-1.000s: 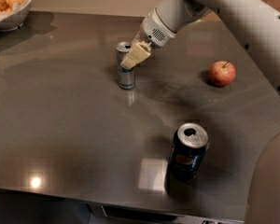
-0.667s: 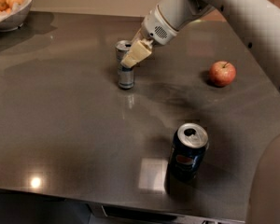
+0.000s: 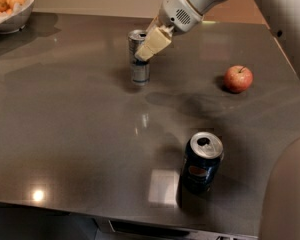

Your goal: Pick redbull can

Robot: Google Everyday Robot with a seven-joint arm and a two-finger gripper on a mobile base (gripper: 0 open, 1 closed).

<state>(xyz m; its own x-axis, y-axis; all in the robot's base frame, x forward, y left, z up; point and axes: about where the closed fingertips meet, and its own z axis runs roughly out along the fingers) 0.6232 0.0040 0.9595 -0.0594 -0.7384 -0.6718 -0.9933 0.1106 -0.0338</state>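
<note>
The cream-coloured two-finger gripper (image 3: 151,45) lies against the upper right side of the slim silver-and-blue metal redbull can (image 3: 139,68), overlapping its rim. It is clamped on the can. The can hangs upright above the far middle of the dark glossy table (image 3: 65,134). The white arm (image 3: 190,4) runs off to the far right. A red apple (image 3: 238,78) lies well to the right. A wider dark-blue can (image 3: 201,166) stands near, right of centre. A white bowl (image 3: 17,20) of orange fruit sits at the far left.
</note>
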